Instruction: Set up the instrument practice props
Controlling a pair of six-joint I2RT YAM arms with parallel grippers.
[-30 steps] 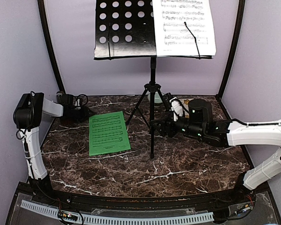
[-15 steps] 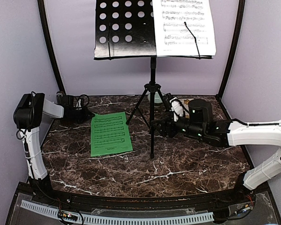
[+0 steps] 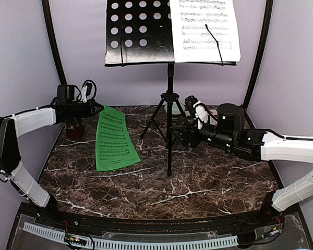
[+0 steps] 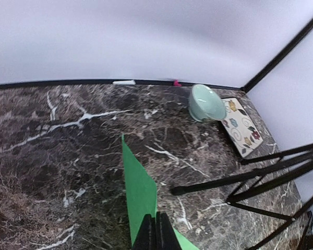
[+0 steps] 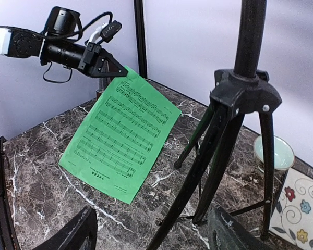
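The black perforated music stand [image 3: 141,31] stands at the back middle on its tripod, which also shows in the right wrist view [image 5: 240,94]. The white sheet [image 3: 206,26] rests on the right half of its desk. My left gripper [image 3: 100,108] is shut on the top edge of the green sheet [image 3: 113,139], lifting that edge while the near edge rests on the table. The sheet also shows in the left wrist view [image 4: 141,192] and the right wrist view [image 5: 122,135]. The red-brown metronome [image 3: 75,127] sits under my left arm, mostly hidden. My right gripper [image 3: 180,136] is open beside the stand's pole.
A pale green bowl [image 4: 206,102] and a cream patterned tile [image 4: 241,125] sit in the back right corner behind the tripod legs. Black frame posts [image 3: 55,52] stand at the back corners. The tripod's legs [image 3: 152,122] spread over the middle of the marble table.
My left arm has reached out and raised the green sheet's far edge off the table, so the sheet now tilts up. My right gripper has risen slightly.
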